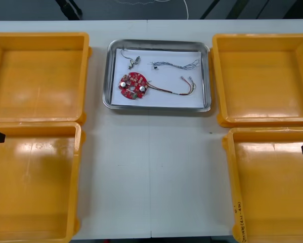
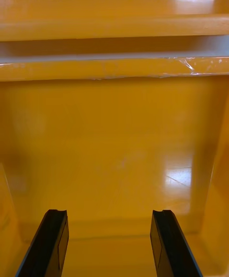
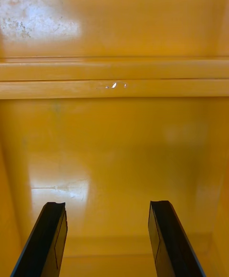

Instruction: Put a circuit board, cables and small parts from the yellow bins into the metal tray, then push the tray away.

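We find the metal tray (image 1: 159,44) at 12 o'clock, holding circuit board (image 1: 133,86), cables (image 1: 176,65) and a small metal part (image 1: 132,62). Left gripper (image 3: 107,208) at 9 and right gripper (image 2: 109,215) at 3 hover released over bare yellow bins (image 1: 35,177). We judge loading done, and the push too.

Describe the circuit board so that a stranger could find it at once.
Between the yellow bins stands a metal tray, white inside. In its near left part lies the circuit board: round and red, the one disc among thin cables and a small metal part.
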